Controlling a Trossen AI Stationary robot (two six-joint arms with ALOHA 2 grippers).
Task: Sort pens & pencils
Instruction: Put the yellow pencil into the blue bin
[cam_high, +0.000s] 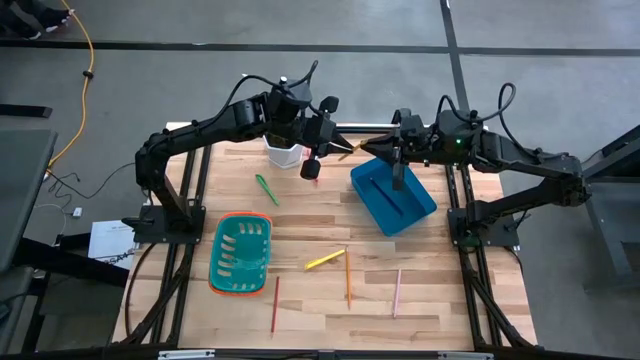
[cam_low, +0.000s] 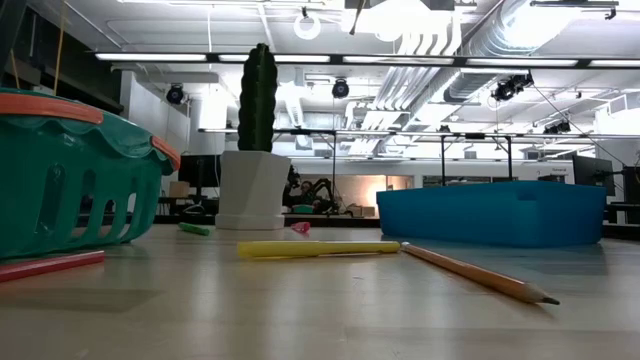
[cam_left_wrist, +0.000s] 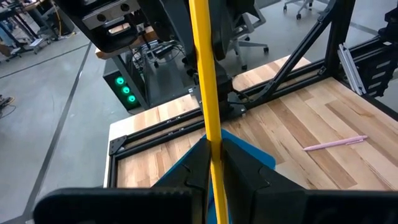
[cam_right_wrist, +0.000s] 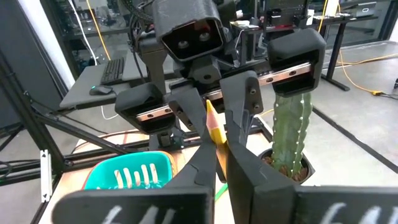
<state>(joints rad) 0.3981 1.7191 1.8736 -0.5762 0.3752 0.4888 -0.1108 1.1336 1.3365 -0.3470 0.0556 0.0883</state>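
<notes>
Both arms are matte black, built of slim tubular links joined by thicker rounded joints, with loose black cables looping over their upper segments and bases bolted to black slotted rails along the table's sides. The right arm (cam_high: 520, 165) shows a small green light near its wrist, and three more green lights glow in a column on a black box beyond the table. Each gripper has two wedge-shaped black fingers (cam_right_wrist: 245, 109) on a silver rail, under a boxy black camera housing (cam_right_wrist: 189, 34) with two round lenses.

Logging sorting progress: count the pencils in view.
3. Dark red wooden pencil and orange pencil lie on the wooden table; yellow-orange pencil held by left gripper and right gripper. Others may be hidden.
</notes>
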